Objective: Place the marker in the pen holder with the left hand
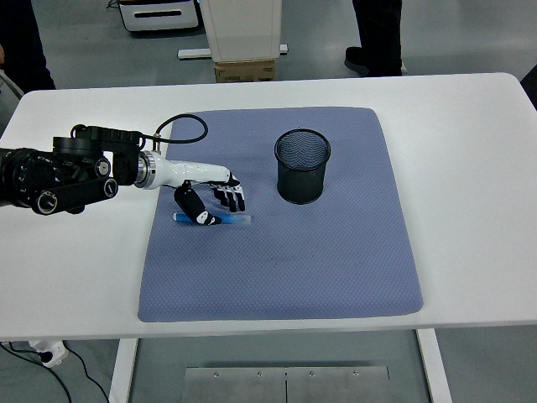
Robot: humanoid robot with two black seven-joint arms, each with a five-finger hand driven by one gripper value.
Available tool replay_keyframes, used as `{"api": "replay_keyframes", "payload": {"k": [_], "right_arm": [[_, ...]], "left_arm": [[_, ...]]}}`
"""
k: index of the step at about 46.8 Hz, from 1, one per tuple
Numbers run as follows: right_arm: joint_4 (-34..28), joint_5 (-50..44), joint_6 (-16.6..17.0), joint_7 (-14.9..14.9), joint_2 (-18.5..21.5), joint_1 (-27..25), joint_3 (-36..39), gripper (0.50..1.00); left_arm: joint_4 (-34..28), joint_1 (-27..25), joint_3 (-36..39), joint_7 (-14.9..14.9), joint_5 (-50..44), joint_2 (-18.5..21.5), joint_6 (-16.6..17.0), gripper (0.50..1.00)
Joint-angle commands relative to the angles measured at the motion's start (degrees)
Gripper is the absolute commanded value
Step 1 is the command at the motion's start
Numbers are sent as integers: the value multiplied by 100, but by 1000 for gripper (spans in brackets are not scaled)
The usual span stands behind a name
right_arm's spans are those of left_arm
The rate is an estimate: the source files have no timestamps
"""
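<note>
A blue marker (225,220) lies flat on the blue-grey mat (285,252), left of the black mesh pen holder (302,165), which stands upright near the mat's back middle. My left hand (210,200) reaches in from the left and sits over the marker's left part. Its white and black fingers (232,196) curl down around the marker, thumb on the near side; the marker still rests on the mat. The marker's left end sticks out past the thumb.
The mat covers the middle of the white table (470,168). A black cable (180,126) loops off the left forearm. A person's legs (377,34) stand beyond the far edge, next to a white pedestal with a box (245,50).
</note>
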Motion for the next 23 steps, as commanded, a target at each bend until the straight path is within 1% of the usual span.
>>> {"api": "replay_keyframes", "payload": {"k": [1,14,23], "right_arm": [[0,0,0,-1,0,-2,1,1000],[0,0,0,-1,0,-2,1,1000],[0,0,0,-1,0,6,1,1000]], "left_arm": [[-5,-10,-1,2,10,-39,18,666],[-5,-10,-1,2,19,-39,18,666],[-5,-10,-1,2,300,-39,44,666]]}}
